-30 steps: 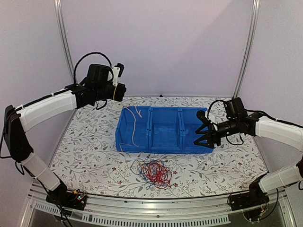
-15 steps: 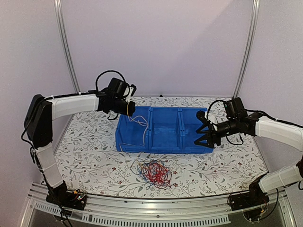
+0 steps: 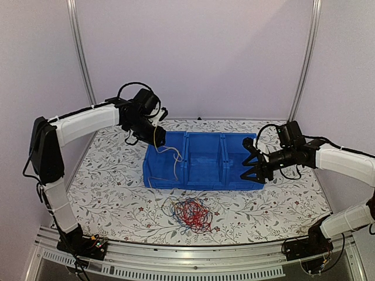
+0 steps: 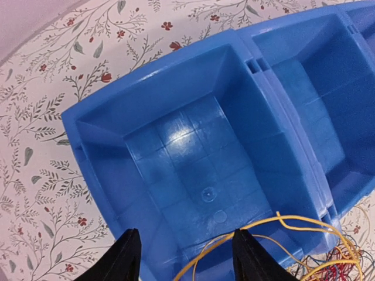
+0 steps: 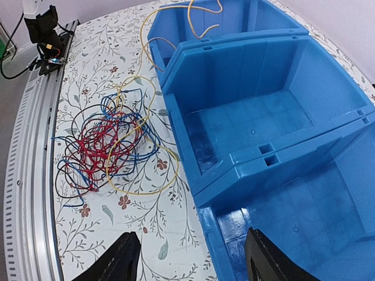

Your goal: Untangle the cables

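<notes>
Red, dark-blue and yellow-tan strands logged in the tangle of cables [image 3: 190, 213], on the flower-patterned table [image 3: 105, 175] just in front of the blue three-compartment bin [image 3: 205, 182]. Noted one separate yellow-tan wire [image 3: 166, 149] looped in the bin's left compartment and rising toward the left gripper [image 4: 185, 231]. Found that gripper above the same compartment, jaws parted, nothing clamped between them; unable to confirm whether the wire drapes on a finger. Found the right gripper [image 5: 192, 233] over the bin's right end, jaws spread wide, empty. Judged very light, limp and springy, prone to snagging and dragging neighbours along; thin enough to slip from the pads. Recommend pinching a single strand at an outer loop on the heap's edge, away from the dense red core.
</notes>
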